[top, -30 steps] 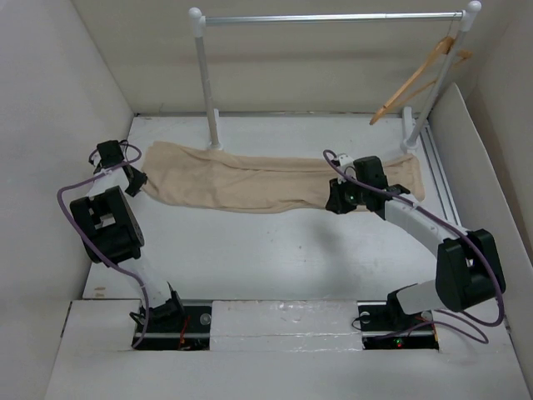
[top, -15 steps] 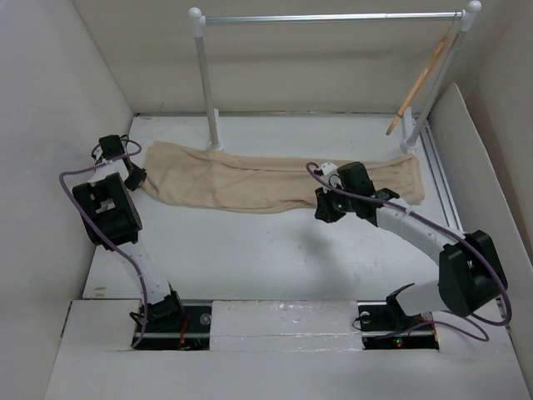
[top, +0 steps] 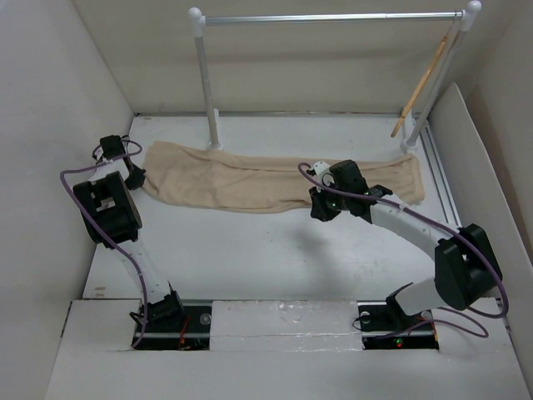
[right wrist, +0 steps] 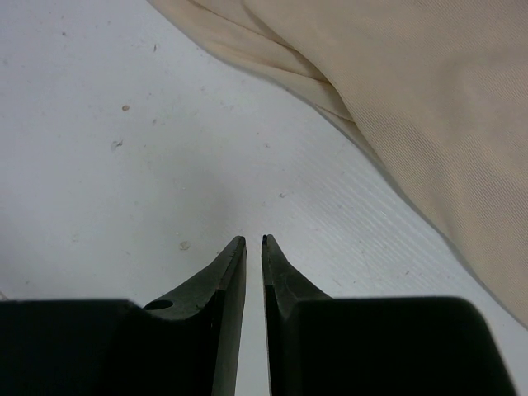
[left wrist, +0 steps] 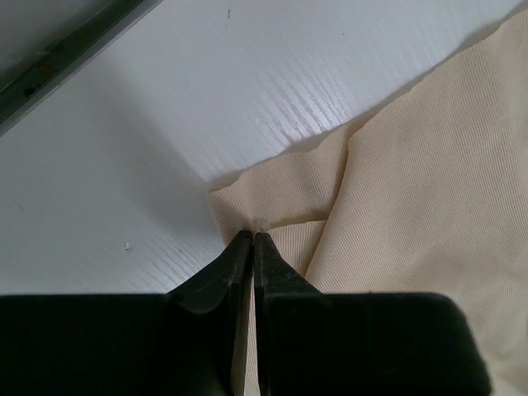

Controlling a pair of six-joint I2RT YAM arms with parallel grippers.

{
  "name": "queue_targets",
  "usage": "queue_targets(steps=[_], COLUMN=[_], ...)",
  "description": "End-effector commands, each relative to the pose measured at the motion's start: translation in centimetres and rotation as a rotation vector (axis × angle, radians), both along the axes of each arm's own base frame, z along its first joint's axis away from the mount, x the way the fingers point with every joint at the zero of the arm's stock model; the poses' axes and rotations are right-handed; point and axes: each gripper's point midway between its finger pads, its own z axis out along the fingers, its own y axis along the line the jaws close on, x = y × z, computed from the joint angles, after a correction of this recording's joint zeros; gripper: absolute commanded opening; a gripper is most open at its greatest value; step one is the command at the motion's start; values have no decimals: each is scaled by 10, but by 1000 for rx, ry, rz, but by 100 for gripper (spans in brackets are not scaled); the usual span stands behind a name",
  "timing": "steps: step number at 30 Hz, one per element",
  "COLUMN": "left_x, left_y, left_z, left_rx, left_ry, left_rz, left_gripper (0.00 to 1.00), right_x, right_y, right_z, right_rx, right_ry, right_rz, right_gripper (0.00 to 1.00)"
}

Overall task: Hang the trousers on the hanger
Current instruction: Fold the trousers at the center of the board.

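Pinching the trousers needs deeper bites: left tool sits together at the left hem, right tool together, empty, over bench.

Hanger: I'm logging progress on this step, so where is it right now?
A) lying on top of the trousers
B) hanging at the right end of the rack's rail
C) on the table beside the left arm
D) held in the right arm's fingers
B: the hanger hangs from the rail at its right end, apart from the trousers spread out below.
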Motion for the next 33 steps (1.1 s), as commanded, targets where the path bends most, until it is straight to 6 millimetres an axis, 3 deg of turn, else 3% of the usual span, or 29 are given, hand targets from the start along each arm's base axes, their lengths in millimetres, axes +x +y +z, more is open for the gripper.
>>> queue_targets(steps=[1,8,13,17,20,22,23,25,29,33], left_x=[6,-7,-13,-23,-22,-21,-18,-14,-16,-39], left_y=[9,20,25,46,47,47,44,40,28,7], left_z=[36,54,42,33,24,25,27,33,37,25], left_rx=[58,103,105,114,63,64,52,47,16,-34], left_ry=[-56,-77,-8,41,42,28,8,-31,-71,-70], left_rz=[24,108,147,218,226,230,201,182,142,120], left_gripper=[0,0,0,0,0,14,40,57,60,60], right_x=[7,8,7,5,5,4,5,6,3,3], right_y=[11,11,11,10,9,9,10,12,24,31], right_z=[12,10,7,7,7,7,8,9,10,11], right_rx=[-1,-12,-21,-26,-31,-29,-26,-23,-20,-21], right_ry=[-51,-48,-38,-38,-36,-35,-37,-35,-38,-44], right_rz=[35,51,61,65,64,66,68,76,108,123], right_gripper=[19,19,19,19,19,20,21,22,23,24])
